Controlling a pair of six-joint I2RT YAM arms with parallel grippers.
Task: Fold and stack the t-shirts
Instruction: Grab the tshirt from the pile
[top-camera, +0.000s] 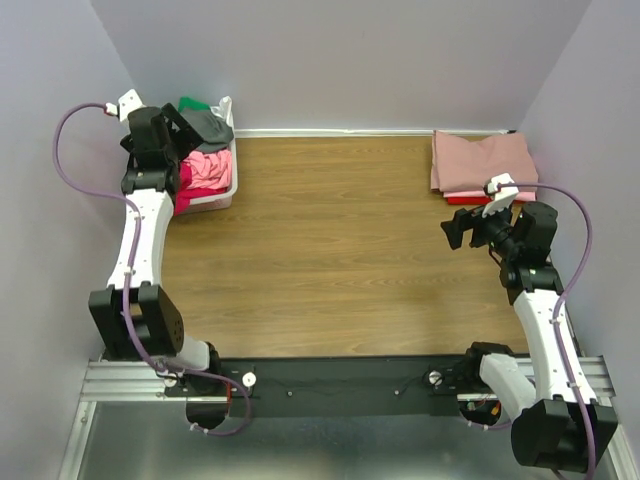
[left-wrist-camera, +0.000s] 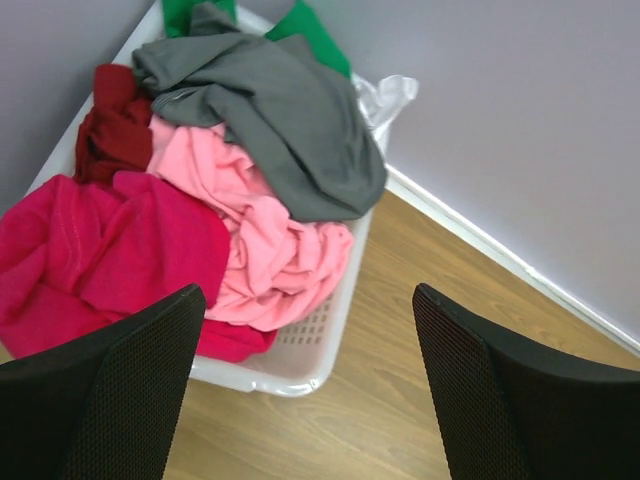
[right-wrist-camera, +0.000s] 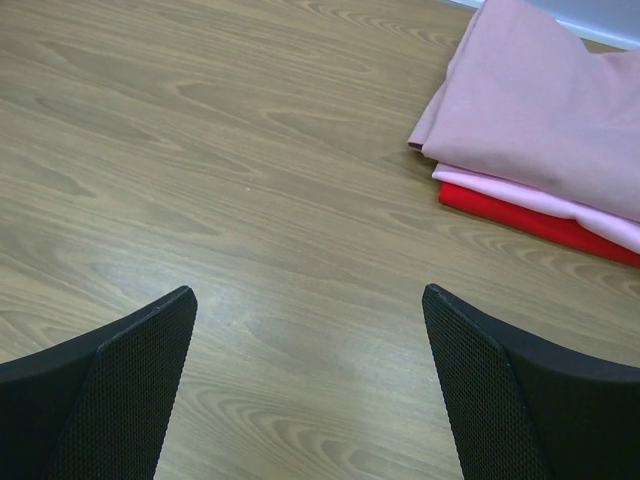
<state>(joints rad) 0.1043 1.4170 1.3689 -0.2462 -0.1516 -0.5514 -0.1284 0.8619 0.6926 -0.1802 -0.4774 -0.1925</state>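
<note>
A white basket (top-camera: 222, 196) at the far left holds crumpled t-shirts: dark grey (left-wrist-camera: 290, 120) on top, light pink (left-wrist-camera: 270, 250), magenta (left-wrist-camera: 100, 250), maroon (left-wrist-camera: 112, 125) and green (left-wrist-camera: 300, 25). My left gripper (left-wrist-camera: 310, 320) is open and empty, above the basket's near corner (left-wrist-camera: 290, 365); in the top view it hovers over the basket (top-camera: 170, 135). A folded stack sits at the far right: dusty rose (top-camera: 483, 158) on top, light pink (right-wrist-camera: 560, 205) and red (right-wrist-camera: 540, 222) beneath. My right gripper (right-wrist-camera: 310, 320) is open and empty, just near-left of the stack (top-camera: 462, 228).
The wooden table (top-camera: 330, 250) stretches between basket and stack. Lilac walls close in the back and both sides. The arm bases sit on a metal rail (top-camera: 330, 385) at the near edge.
</note>
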